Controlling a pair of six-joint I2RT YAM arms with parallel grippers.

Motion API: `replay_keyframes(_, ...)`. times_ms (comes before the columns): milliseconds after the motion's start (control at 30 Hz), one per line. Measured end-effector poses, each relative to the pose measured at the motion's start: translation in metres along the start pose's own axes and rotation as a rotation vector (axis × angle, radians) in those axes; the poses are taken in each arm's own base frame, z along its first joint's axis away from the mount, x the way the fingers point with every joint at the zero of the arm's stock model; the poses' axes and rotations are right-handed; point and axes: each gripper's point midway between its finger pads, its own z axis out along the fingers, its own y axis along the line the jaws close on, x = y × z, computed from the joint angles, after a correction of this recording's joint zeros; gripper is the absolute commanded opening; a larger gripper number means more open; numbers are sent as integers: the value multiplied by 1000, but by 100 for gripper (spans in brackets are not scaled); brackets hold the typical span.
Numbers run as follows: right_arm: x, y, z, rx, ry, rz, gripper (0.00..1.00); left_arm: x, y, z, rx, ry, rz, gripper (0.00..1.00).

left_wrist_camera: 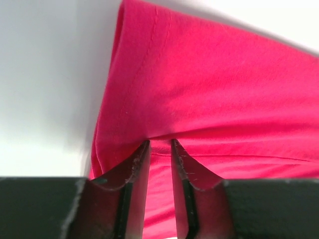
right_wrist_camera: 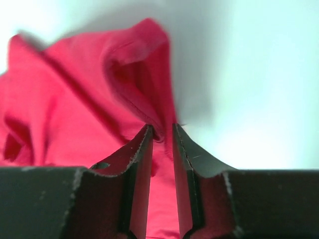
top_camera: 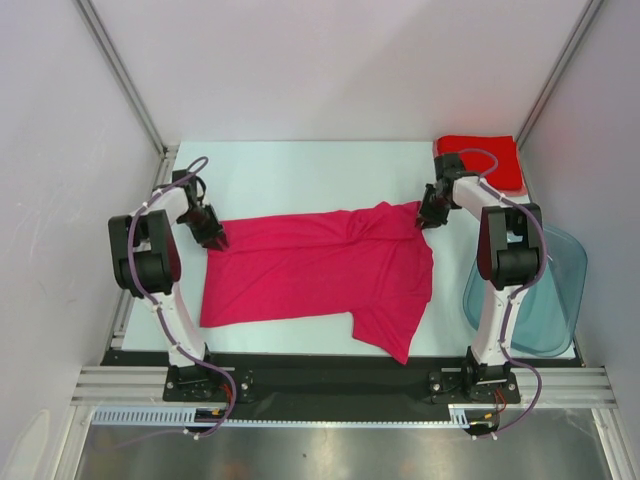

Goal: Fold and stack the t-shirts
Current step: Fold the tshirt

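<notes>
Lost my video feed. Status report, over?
Left gripper slightly open on pink t-shirt; right gripper too. Red t-shirt folded, far right. Tub at right edge, clear of cloth.

Far strip of desk behind the magenta-pink t-shirt is bare: wide lane running left to right. Far-right corner is blocked by the folded red t-shirt, with the right gripper just beside it. Tub fills the right edge outboard of the right arm, tight against the right wall. Left gripper is near the left wall, narrow gap. Thin bare strip near-left, between shirt hem and black base rail.
</notes>
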Motion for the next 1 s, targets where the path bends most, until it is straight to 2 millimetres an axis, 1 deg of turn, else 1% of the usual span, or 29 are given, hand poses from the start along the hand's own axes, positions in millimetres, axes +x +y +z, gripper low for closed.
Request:
replay_keyframes(67,-1,-7,3,10,4,13,28,-4,0,0,12,-11,-1,37)
replay_keyframes(100,-1,-9,4,13,8,16,31,-4,-1,-1,19,-15,2,43)
replay_keyframes(133,-1,-8,4,12,9,15,33,-5,-1,-2,25,-24,7,46)
replay_keyframes(167,-1,-7,4,9,8,10,41,-6,-2,-4,29,-34,15,51)
replay_keyframes(233,-1,-5,3,4,5,-3,49,-10,-3,-9,34,-58,29,53)
replay_keyframes(267,-1,-5,3,1,5,-9,62,-12,-3,-12,37,-72,36,55)
replay_keyframes(333,-3,-4,2,-7,-1,-26,66,-18,-5,-22,42,-105,51,57)
replay_keyframes(400,-6,-2,1,-16,-10,-41,67,-24,-8,-30,49,-133,66,57)
replay_keyframes(467,-14,0,-2,-32,-26,-57,66,-35,-12,-38,59,-165,81,57)
replay_keyframes(567,-36,8,-6,-61,-77,-90,66,-52,-16,-46,73,-208,104,57)
replay_keyframes(633,-49,11,-5,-78,-109,-108,65,-63,-18,-48,83,-227,114,57)
replay_keyframes(700,-56,13,-2,-98,-124,-120,63,-71,-17,-44,88,-230,120,57)
replay_keyframes(800,-59,12,9,-124,-120,-124,58,-78,-9,-33,86,-215,113,58)
replay_keyframes(933,-55,7,25,-140,-89,-121,56,-79,5,-20,75,-184,102,61)
replay_keyframes(1000,-60,8,24,-150,-98,-121,56,-78,11,-18,69,-174,106,62)
